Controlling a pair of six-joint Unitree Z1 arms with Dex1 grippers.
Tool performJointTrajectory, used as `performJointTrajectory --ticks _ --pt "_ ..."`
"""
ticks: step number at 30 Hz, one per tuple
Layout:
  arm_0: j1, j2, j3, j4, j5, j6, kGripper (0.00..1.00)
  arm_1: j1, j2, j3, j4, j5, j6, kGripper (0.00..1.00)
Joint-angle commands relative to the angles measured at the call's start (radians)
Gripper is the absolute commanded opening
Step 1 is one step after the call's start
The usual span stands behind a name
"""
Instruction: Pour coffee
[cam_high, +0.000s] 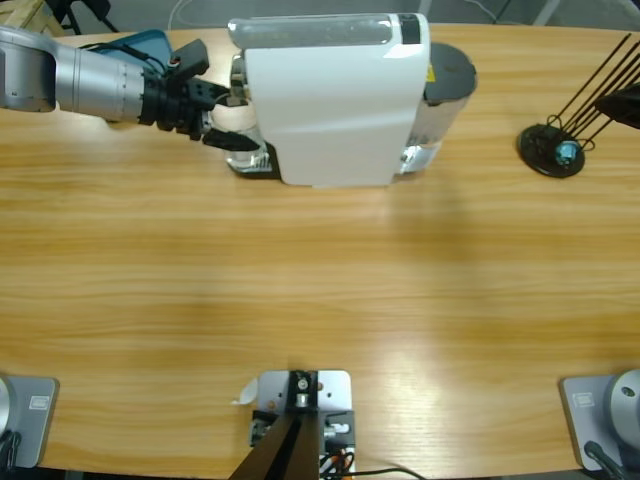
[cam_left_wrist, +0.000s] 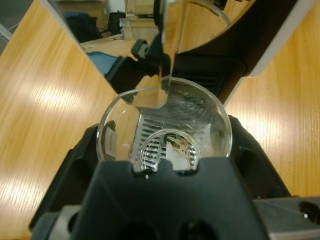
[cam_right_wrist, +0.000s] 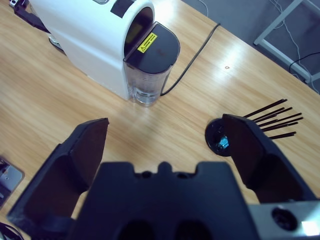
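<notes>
1. The long wooden table (cam_high: 320, 300) fills the high view, its pale grain running left to right with soft glare patches near the lower middle.
2. A white coffee machine (cam_high: 335, 100) lies at the top centre of the high view, its dark water tank (cam_right_wrist: 152, 60) at its right end and a black cable (cam_right_wrist: 192, 55) trailing off behind.
3. The left gripper (cam_high: 222, 118) comes in from the upper left of the high view and closes on a clear glass cup (cam_left_wrist: 165, 125) under the machine's spout; both jaws press the cup's sides.
4. The cup is empty, with no coffee in it yet, above the slotted drip grate.
5. The right gripper (cam_right_wrist: 167, 145) hangs over bare table with its jaws spread wide, holding nothing.
6. A round black stand (cam_high: 552, 150) with thin dark rods sits at the right of the high view, well apart from the machine.
7. Beyond the table edge, the right wrist view shows grey floor and a metal frame (cam_right_wrist: 290, 30) at the upper right.
</notes>
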Motion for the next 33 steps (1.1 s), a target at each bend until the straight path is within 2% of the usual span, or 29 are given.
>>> performJointTrajectory --ticks 1,2,3,4,16,26,33 --pt "-0.022 0.065 -0.034 0.039 0.047 -0.007 0.000 -0.018 0.002 0.014 -0.004 0.006 -0.009 1.000" --pt "-0.022 0.066 -0.035 0.042 0.054 -0.008 0.065 -0.018 0.003 0.014 -0.005 0.006 -0.009 1.000" --pt "-0.022 0.064 -0.032 0.042 0.056 -0.008 0.779 -0.018 0.003 0.014 -0.005 0.006 -0.009 1.000" --pt "-0.022 0.063 -0.031 0.042 0.056 -0.008 0.959 -0.018 0.002 0.015 -0.005 0.006 -0.009 1.000" --pt "-0.007 0.033 0.010 0.041 0.054 -0.017 0.968 -0.018 0.006 0.018 -0.006 0.013 -0.009 1.000" --pt "0.100 -0.068 0.047 0.039 -0.032 -0.036 0.968 -0.018 -0.011 0.017 -0.002 -0.001 -0.009 1.000" --pt "0.105 -0.204 0.178 0.040 -0.080 -0.073 0.968 -0.018 -0.009 0.006 -0.015 0.002 -0.007 1.000"
